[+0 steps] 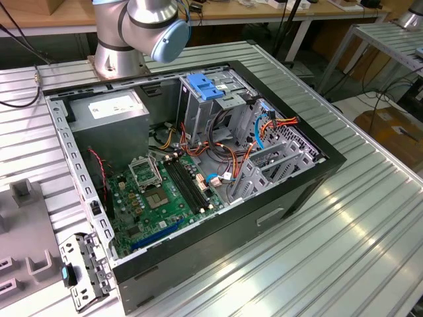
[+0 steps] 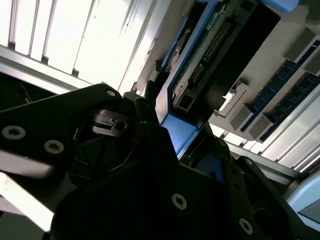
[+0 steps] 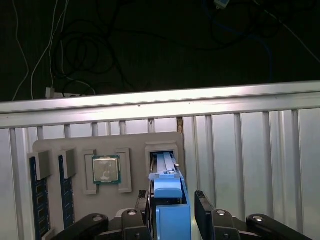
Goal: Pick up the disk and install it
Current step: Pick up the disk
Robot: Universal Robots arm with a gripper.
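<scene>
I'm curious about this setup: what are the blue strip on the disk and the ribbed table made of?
The blue rail of the disk looks like moulded plastic: matte, evenly coloured, with rounded clip shapes. The table looks like bare aluminium: silvery, ribbed, throwing bright glare. Both judged by look alone.

The blue-railed disk [image 3: 167, 200] stands upright in the grey tray [image 3: 135, 142].
</scene>
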